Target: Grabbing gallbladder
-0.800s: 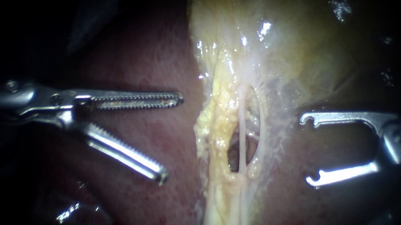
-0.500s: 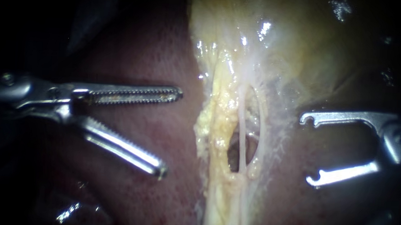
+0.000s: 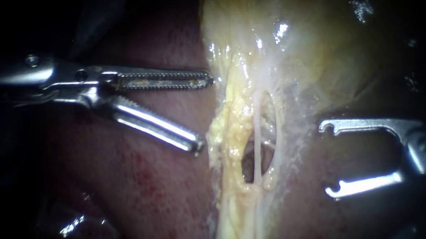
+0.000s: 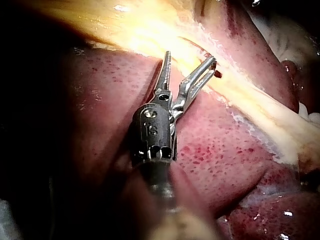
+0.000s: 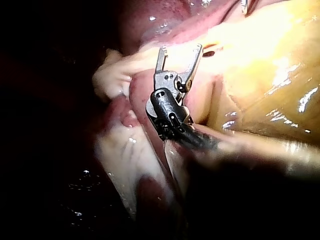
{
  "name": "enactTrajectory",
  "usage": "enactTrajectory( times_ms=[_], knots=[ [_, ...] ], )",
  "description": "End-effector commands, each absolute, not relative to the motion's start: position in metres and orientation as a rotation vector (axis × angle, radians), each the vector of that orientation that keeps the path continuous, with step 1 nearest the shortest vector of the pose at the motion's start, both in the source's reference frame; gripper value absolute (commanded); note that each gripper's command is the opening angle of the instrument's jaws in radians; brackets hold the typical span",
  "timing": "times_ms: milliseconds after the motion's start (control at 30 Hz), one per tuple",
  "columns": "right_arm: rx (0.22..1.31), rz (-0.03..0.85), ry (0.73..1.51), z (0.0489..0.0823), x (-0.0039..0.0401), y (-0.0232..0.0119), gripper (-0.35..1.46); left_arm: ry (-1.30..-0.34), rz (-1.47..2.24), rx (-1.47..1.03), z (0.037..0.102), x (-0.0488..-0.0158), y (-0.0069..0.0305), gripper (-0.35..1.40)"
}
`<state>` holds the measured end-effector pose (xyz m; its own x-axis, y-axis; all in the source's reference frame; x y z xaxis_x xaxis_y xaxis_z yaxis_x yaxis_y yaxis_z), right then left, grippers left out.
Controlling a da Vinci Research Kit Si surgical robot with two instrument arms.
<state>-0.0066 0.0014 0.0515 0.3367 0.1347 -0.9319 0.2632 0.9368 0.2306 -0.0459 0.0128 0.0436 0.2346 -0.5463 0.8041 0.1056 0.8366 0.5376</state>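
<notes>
Yellow, glistening gallbladder [image 3: 297, 46] fills the endoscope view's upper middle. The left instrument's end effector [image 3: 204, 113] is spread, tips at the fatty edge [image 3: 222, 129]; the right instrument's end effector [image 3: 326, 158] gapes clear of tissue. In the left wrist view the tips may already touch, though glare hides it. The right wrist view shows the right one spread too. The left should advance until tissue sits between both halves, then close gently.

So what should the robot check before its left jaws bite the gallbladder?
1. Left instrument jaws open: ok, a gap shows and nothing is gripped.
2. Gallbladder tissue between those jaws: not ok, the tips only reach its yellow edge.
3. Tips touching that edge: cannot tell.
4. Thin tubes outside the left jaws: ok.
5. Right instrument out of the way: ok, open, on the tubes' far side.
</notes>
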Motion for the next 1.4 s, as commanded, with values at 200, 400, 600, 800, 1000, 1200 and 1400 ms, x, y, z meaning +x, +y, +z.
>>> enactTrajectory(
  times_ms=[200,400,600,800,1000,1200,1400],
  knots=[
    [0.372,-0.086,1.233,0.0515,-0.0066,0.0014,0.60,-1.250,-0.495,0.429,0.0458,-0.0461,0.0113,0.36],
    [0.372,-0.086,1.233,0.0515,-0.0066,0.0014,0.60,-1.244,-0.509,0.431,0.0469,-0.0464,0.0109,0.32],
    [0.372,-0.086,1.233,0.0515,-0.0066,0.0014,0.60,-1.242,-0.512,0.433,0.0476,-0.0468,0.0109,0.29],
    [0.372,-0.086,1.233,0.0515,-0.0065,0.0014,0.60,-1.239,-0.522,0.437,0.0482,-0.0472,0.0109,0.21],
    [0.372,-0.086,1.233,0.0515,-0.0065,0.0014,0.60,-1.236,-0.530,0.444,0.0489,-0.0474,0.0110,0.09],
    [0.371,-0.086,1.233,0.0515,-0.0065,0.0014,0.60,-1.233,-0.543,0.455,0.0493,-0.0476,0.0107,-0.10],
    [0.371,-0.086,1.233,0.0515,-0.0065,0.0014,0.59,-1.221,-0.549,0.461,0.0495,-0.0477,0.0105,-0.35]
  ],
)
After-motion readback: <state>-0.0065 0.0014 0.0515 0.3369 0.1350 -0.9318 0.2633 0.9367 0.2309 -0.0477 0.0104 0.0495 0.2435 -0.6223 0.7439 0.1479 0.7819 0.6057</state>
